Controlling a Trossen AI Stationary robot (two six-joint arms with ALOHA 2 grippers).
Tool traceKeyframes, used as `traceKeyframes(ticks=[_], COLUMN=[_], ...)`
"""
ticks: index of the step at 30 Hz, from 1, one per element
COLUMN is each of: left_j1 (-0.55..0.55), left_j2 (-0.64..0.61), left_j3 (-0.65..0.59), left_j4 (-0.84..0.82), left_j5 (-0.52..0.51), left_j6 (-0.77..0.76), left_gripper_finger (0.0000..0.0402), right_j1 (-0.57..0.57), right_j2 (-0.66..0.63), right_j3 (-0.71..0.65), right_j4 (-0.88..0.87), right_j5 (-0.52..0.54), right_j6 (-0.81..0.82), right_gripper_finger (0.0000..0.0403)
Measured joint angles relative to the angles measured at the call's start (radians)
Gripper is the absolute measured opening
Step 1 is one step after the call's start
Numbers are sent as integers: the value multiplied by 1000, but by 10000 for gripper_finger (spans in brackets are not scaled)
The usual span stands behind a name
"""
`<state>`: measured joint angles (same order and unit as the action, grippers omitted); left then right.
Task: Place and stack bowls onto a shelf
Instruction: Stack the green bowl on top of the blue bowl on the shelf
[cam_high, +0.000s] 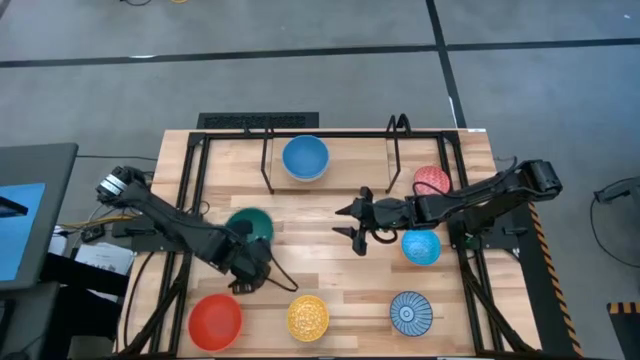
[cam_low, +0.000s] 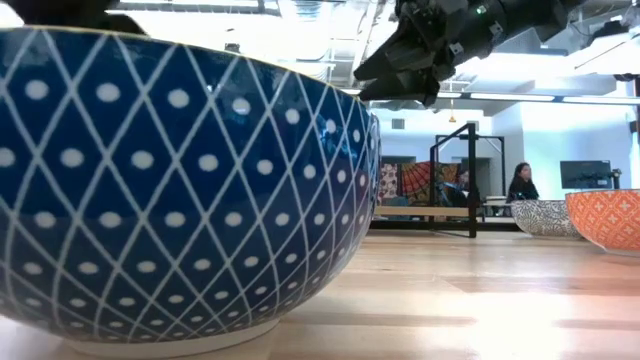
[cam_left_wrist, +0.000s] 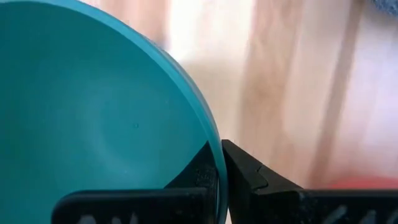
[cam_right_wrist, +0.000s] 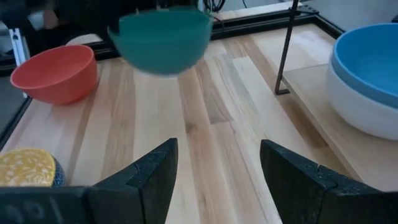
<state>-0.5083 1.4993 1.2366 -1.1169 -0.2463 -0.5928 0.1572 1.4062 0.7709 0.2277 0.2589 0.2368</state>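
My left gripper (cam_high: 250, 268) is shut on the green bowl (cam_high: 250, 225) at the table's left middle. The green bowl also shows in the right wrist view (cam_right_wrist: 165, 37), off the tabletop. My right gripper (cam_high: 356, 224) is open and empty over the table's middle, fingers pointing toward the table's left. The plain blue bowl (cam_high: 305, 157) sits stacked in the white bowl (cam_right_wrist: 357, 112) on the shelf (cam_high: 355, 160) at the far side. My left gripper pinches the green bowl's rim (cam_left_wrist: 214, 163), at the side nearest the table's near edge. One finger (cam_left_wrist: 196, 171) is inside the bowl and one finger (cam_left_wrist: 249, 174) outside. The bowl is held mouth up, clear of the tabletop.
On the tabletop stand the red bowl (cam_high: 215, 322), the yellow patterned bowl (cam_high: 308, 317) and the blue-white patterned bowl (cam_high: 410, 312) along the near edge. The speckled light blue bowl (cam_high: 421, 246) and the red-pink patterned bowl (cam_high: 432, 181) are at the right. People sit in the room beyond.
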Motion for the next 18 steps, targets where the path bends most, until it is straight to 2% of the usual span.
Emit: traceKeyframes(ticks=[3,6,12,14,18], left_j1=[48,126,342,428,594], left_j2=[0,-1,-1,-1,21], left_j3=[129,241,375,384,385], left_j4=[-84,-122,-58,16,118], left_j5=[-96,-133,-131,-119,-21], left_j6=[176,374,846,947,1086], left_gripper_finger=[0,0,0,0,0], right_j1=[6,15,11,2,-7], right_j2=[0,0,0,0,0], right_j3=[4,6,6,6,6], right_j4=[-6,-4,-1,-1,-6], right_j5=[0,0,0,1,1], right_j6=[0,0,-3,-2,-11], right_gripper_finger=[255,255,255,255,255])
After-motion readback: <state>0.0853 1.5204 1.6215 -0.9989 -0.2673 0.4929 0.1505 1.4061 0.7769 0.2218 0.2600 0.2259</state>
